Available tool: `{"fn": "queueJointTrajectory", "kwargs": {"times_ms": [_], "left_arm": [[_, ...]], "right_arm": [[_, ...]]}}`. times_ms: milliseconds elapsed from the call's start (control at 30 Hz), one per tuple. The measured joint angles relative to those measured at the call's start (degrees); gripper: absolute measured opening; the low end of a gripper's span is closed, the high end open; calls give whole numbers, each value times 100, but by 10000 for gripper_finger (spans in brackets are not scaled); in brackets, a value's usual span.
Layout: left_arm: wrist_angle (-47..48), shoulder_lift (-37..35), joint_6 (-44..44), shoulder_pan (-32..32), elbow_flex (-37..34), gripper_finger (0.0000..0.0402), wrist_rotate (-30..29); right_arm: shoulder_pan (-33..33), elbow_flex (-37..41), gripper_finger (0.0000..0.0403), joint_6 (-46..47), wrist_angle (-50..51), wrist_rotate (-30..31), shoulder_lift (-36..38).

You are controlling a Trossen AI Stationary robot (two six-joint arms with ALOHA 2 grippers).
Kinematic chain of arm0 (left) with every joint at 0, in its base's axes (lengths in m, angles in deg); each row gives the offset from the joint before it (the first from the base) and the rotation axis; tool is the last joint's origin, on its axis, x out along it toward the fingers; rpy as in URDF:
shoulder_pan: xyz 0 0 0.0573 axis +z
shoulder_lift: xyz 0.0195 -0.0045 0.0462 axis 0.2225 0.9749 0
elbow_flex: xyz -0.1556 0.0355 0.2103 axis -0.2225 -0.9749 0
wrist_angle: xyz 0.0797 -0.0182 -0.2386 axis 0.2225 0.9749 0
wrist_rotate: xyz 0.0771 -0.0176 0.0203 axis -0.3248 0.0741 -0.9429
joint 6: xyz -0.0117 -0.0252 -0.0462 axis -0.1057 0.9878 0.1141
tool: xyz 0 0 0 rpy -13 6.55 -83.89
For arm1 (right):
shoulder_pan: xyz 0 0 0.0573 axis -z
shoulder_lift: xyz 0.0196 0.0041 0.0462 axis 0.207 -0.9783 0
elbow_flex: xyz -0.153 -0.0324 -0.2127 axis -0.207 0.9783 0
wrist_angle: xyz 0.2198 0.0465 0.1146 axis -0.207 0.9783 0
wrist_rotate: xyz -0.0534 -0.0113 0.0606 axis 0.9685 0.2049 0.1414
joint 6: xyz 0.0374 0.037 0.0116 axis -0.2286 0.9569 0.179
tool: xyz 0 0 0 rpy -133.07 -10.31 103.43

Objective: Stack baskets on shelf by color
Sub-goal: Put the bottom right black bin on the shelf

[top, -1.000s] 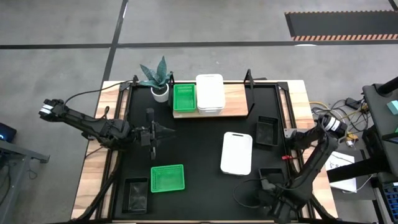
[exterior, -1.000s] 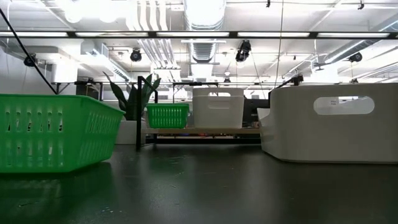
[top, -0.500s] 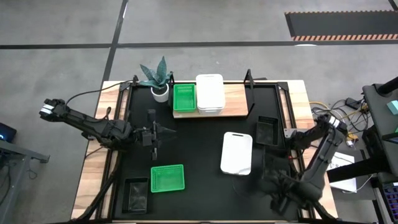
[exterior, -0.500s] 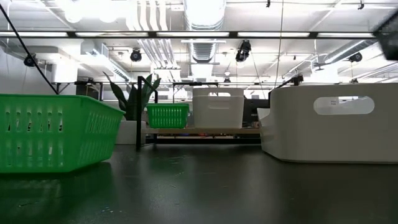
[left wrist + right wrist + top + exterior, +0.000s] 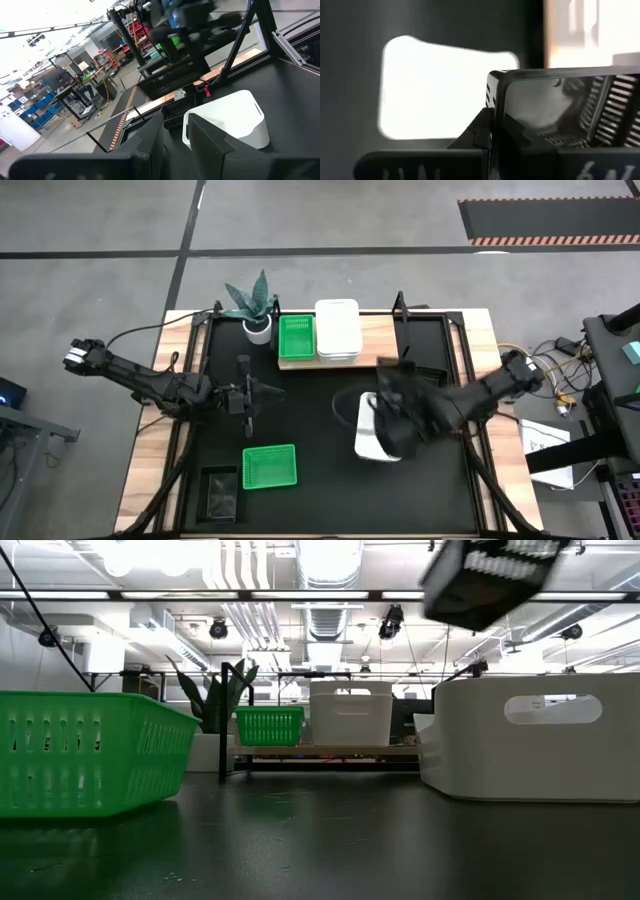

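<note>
I am holding a black basket (image 5: 400, 405) up in the air in my right claw (image 5: 492, 127), pinched on its rim, over the white basket (image 5: 372, 442) on the table (image 5: 320, 410). My left claw (image 5: 262, 390) is waiting, a bit open.

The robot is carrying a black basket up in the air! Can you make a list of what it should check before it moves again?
1. Grip: the right gripper is shut on the rim of the black basket. Ok.
2. Height: in the low view the black basket hangs well above the loose white basket. Ok.
3. Room on the shelf: the right end of the board is bare beside the white stack and the shelf's green basket. Ok.
4. Left gripper: it sits on the table's left half, away from the shelf. Ok.
5. Basket level: it looks tilted in the low view. Not ok.
6. Other black baskets' positions: two show, at the front left and on the right. Ok.
</note>
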Motion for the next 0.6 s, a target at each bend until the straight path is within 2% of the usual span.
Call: {"fn": "queueJointTrajectory", "kwargs": {"times_ms": [200, 300, 467, 600], "left_arm": [[0, 0, 0, 0, 0, 74, 0], [2, -2, -2, 0, 0, 74, 0], [4, -4, -2, 0, 0, 74, 2], [8, -7, -3, 0, 0, 74, 0]], "right_arm": [[1477, -267, 8, -2144, -448, -38, 0], [2205, -304, 8, -2989, -666, -323, 0], [3316, -290, 8, -3982, -813, -935, 0], [4027, -205, 8, -4424, -975, -1453, 0]]}}
